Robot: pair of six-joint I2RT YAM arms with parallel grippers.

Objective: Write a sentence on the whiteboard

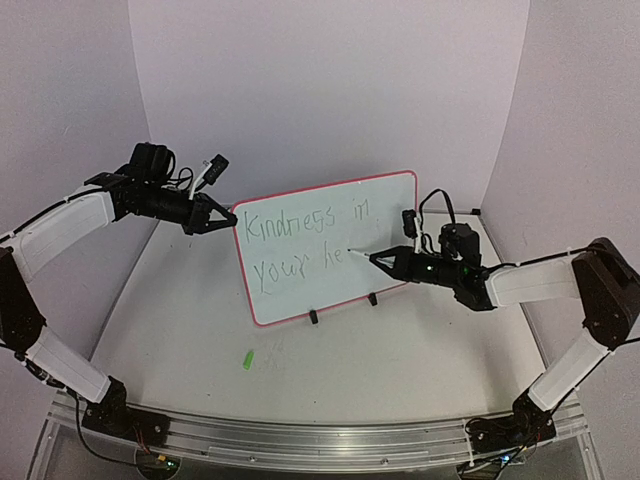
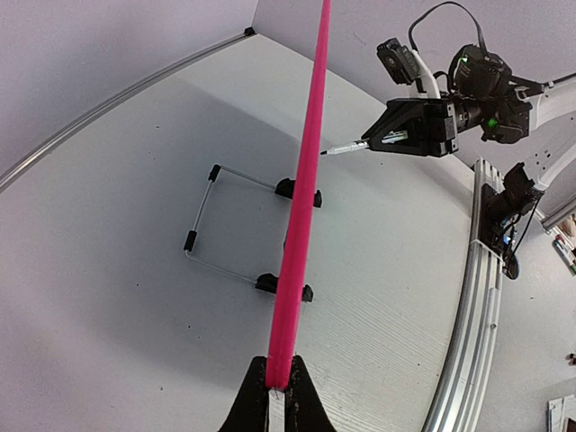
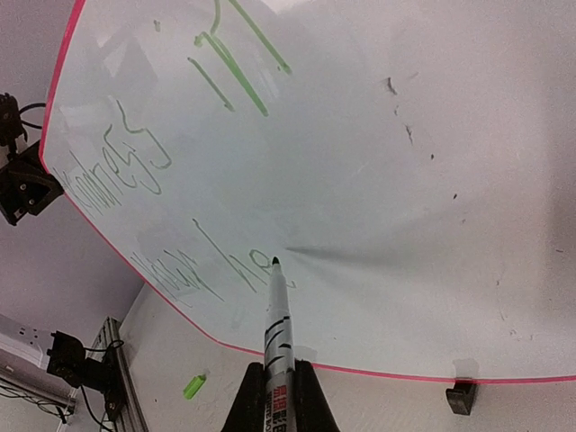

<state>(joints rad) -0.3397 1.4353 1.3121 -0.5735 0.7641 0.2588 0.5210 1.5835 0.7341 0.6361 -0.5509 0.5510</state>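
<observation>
The whiteboard [image 1: 385, 215] stands upright on its wire stand [image 2: 202, 211] near the back of the table; its pink rim [image 2: 301, 207] runs edge-on through the left wrist view. The sentence [image 1: 290, 228] in thin green reads "Kindness in" above "your he". My left gripper [image 1: 228, 218] is shut on the board's upper left edge, its jaws pinching the rim [image 2: 277, 382]. My right gripper [image 1: 385, 260] is shut on a marker [image 3: 277, 324]. The marker's tip hovers close to the whiteboard [image 3: 405, 180] just right of the last green letters [image 3: 252, 270].
A small green marker cap [image 1: 248, 359] lies on the table in front of the board, left of centre, and shows again as a cap [image 3: 194, 387] in the right wrist view. Black clips [image 1: 313, 317] hold the board's lower edge. An aluminium rail [image 1: 300, 440] borders the near side.
</observation>
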